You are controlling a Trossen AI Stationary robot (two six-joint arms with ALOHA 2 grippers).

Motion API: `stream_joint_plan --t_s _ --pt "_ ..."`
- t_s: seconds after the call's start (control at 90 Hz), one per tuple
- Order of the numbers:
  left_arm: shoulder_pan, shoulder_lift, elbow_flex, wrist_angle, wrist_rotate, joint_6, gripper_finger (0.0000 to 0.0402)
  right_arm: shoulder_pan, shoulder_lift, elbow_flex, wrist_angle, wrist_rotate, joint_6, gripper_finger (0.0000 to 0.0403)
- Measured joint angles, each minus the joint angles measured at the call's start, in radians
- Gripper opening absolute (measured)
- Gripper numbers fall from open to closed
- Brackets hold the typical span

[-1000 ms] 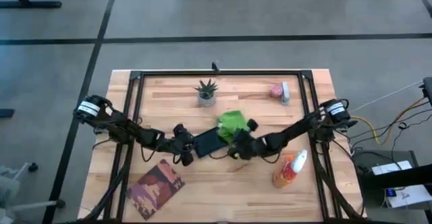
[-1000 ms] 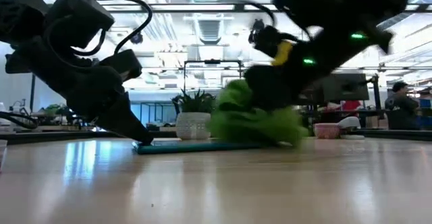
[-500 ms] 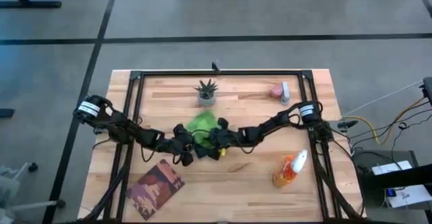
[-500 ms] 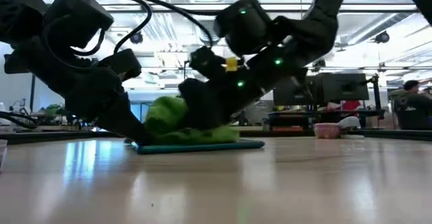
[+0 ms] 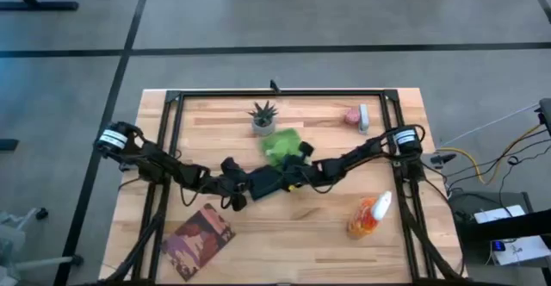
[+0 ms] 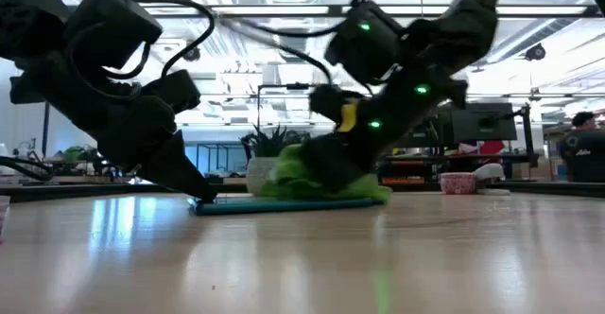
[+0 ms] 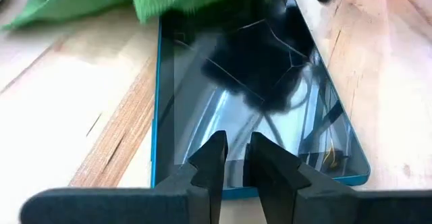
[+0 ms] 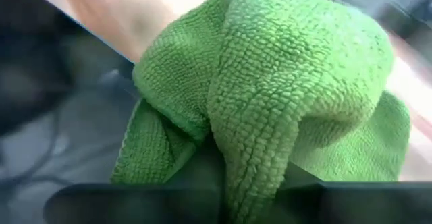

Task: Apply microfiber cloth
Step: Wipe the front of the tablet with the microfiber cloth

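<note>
One cloth [image 5: 281,144] (bunched) under right tool [image 5: 297,158].

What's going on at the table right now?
The right tool holds the microfiber cloth bunched against the far end of the tablet, which lies flat mid-table. The left tool is shut, its tips pressing the tablet's near edge to steady it. The potted plant and the spray bottle stand clear.

A potted plant [image 5: 263,119], spray bottle [image 5: 368,216], book [image 5: 199,240] and tablet [image 5: 266,181] sit on the table [image 5: 301,234].
</note>
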Motion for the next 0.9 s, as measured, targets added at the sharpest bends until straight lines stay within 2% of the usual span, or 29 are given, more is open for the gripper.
stream_joint_plan --t_s 0.178,0.322,0.511,0.611,0.711,0.9 --pt "-0.002 0.000 0.000 -0.002 0.017 0.000 0.0059 0.010 -0.069 -0.083 -0.033 0.013 0.013 0.0003" --pt "-0.002 0.000 -0.001 0.001 0.017 0.000 0.0059 0.021 -0.112 -0.095 -0.021 -0.003 0.000 0.0003" --pt "-0.002 0.000 -0.001 0.001 0.016 0.001 0.0059 0.060 -0.115 -0.092 0.164 -0.175 -0.052 0.0003" --pt "-0.002 0.000 -0.001 0.002 0.015 0.004 0.0059 0.076 -0.082 -0.092 0.212 -0.207 -0.051 0.0003" --pt "-0.002 0.000 -0.001 0.002 0.014 0.011 0.0059 0.083 -0.060 -0.089 0.211 -0.193 -0.036 0.0003" --pt "-0.002 -0.070 -0.002 -0.005 0.024 0.034 0.0059 0.086 -0.097 -0.088 0.039 -0.097 -0.031 0.0003"
